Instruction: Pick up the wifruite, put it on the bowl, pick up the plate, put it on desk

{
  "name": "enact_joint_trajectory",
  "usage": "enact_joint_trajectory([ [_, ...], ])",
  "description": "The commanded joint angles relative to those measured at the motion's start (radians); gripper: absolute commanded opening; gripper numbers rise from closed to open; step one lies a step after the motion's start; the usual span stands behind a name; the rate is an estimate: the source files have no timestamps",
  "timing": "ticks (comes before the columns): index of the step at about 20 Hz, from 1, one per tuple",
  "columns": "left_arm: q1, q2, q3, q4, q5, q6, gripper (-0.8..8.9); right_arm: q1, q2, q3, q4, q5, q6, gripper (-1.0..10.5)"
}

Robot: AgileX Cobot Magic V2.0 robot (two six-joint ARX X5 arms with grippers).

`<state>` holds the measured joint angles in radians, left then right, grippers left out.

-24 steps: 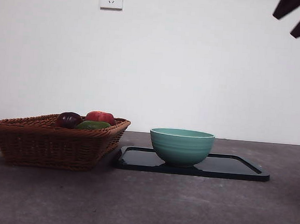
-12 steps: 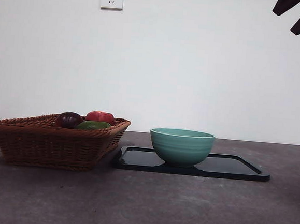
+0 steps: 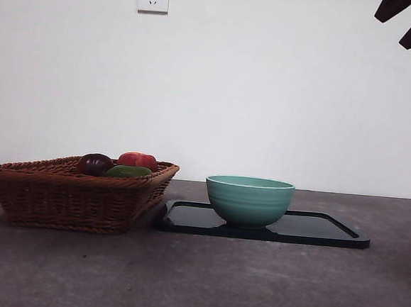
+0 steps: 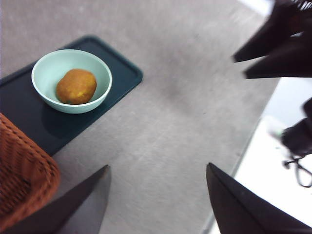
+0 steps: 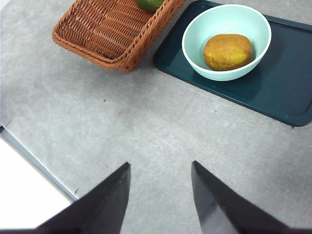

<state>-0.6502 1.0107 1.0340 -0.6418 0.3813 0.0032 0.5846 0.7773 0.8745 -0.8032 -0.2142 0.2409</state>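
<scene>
- Fruit placement looks done: a brownish-orange fruit [image 5: 227, 51] lies inside the mint-green bowl [image 5: 195, 53], and the bowl stands on the flat dark tray [image 5: 282, 92], toward the tray end nearer the wicker basket [image 5: 112, 34].
- What seems left is the tray, taken here as the task's "plate"; it rests flat on the grey surface [image 5: 146, 131], just beside the basket.
- Both grippers hang high and well apart from the tray; neither holds anything.
- Left gripper [image 4: 158, 200] has its jaws spread wide; from its camera the bowl and tray sit far off to one side, with the basket close by them.
- Right gripper [image 5: 161, 195] also has its jaws spread; bowl and tray lie ahead of it across bare surface, its free rim facing the jaws.
- From the front, the tray's long axis runs side to side, and the stretch of tray [image 3: 327, 231] on the side away from the basket is bare.
- As a judgement, that bare end is the likelier place to grip; which arm is nearer cannot be told for sure.
- Other fruit, red, dark and green [image 3: 127, 171], remains in the basket.
</scene>
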Motion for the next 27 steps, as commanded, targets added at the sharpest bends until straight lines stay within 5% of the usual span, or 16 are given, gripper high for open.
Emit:
enact_joint_trajectory([
  [1, -0.006, 0.115, 0.108, 0.014, -0.059, 0.093, 3.10, 0.009, 0.004, 0.014, 0.002, -0.003, 0.010, 2.0],
  [13, 0.028, 0.792, 0.683, 0.003, -0.082, 0.251, 3.12, 0.009, -0.083, 0.014, -0.077, -0.005, 0.006, 2.0],
  [27, 0.029, 1.202, 0.951, -0.092, -0.030, 0.356, 3.12, 0.009, -0.153, 0.014, -0.175, 0.005, 0.010, 2.0],
])
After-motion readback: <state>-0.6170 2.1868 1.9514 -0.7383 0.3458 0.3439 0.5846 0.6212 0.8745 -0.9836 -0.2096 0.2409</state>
